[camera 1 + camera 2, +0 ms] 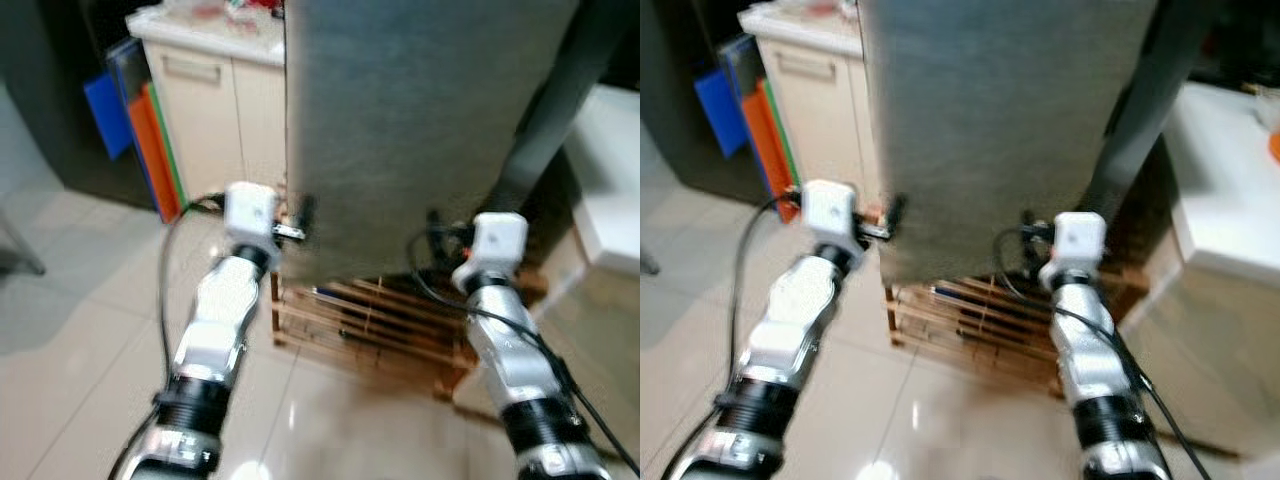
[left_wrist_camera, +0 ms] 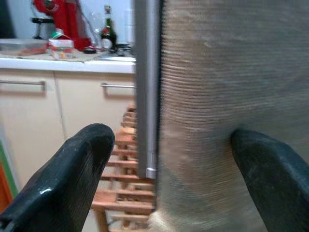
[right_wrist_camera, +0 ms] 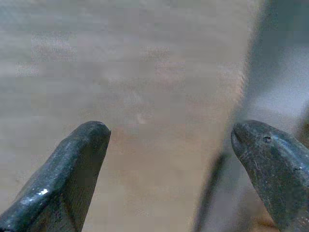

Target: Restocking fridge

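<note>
Now the tall grey brushed-steel fridge door [image 1: 420, 130] fills our front, standing on a slatted wooden pallet [image 1: 370, 330]. Our left pincer [image 2: 159, 159] is spread across its vertical edge, our right pincer [image 3: 169, 145] spread facing the panel; we judge we're working the door, needing a firm grip.

cream kitchen cabinet [image 1: 205, 95] off to the left, metal bar handles [image 2: 118, 86] on the fronts. cluttered worktop [image 2: 67, 63] on top: red stand mixer [image 2: 60, 19], dark wine bottle [image 2: 108, 35], small carton [image 2: 60, 47], clear shallow container [image 2: 21, 46] with something reddish inside. blue and orange flat boards [image 1: 140, 135] leaning upright against the cabinet's side. slatted wooden crate [image 1: 370, 335] sitting on glossy pale floor tiles [image 1: 90, 330]. white counter [image 1: 1230, 190] over on the right. all a bit blurry.
</note>
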Available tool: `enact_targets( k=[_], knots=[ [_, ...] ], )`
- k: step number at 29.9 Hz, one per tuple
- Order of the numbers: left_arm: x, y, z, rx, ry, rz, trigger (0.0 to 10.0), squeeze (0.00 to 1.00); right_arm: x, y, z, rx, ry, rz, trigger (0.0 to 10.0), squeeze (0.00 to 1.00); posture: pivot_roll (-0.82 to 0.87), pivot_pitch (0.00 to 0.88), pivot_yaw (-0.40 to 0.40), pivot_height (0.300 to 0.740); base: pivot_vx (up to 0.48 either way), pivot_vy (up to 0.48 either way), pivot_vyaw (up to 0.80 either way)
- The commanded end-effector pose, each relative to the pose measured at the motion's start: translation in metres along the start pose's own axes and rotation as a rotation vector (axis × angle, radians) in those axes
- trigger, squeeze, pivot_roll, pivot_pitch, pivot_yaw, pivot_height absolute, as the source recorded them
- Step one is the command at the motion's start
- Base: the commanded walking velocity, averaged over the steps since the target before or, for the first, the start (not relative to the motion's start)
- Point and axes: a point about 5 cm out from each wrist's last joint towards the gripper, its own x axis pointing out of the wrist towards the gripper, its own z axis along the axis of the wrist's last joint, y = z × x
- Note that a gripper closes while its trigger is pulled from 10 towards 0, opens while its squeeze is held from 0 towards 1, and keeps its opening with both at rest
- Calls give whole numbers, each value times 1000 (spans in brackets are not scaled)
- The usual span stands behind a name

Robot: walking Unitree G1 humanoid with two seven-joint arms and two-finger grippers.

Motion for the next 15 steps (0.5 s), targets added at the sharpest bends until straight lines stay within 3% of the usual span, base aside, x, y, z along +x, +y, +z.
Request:
enact_targets(
  k=[1,15],
  knots=[
    [0,11,3,19,-7,35,10000,0,3,8,6,11,-21,28,10000,0,110,0,-57,740,480,0,0],
    [-2,10,2,16,-3,36,10000,0,2,10,4,10,-12,34,10000,0,109,13,-62,740,480,0,0]
  ],
)
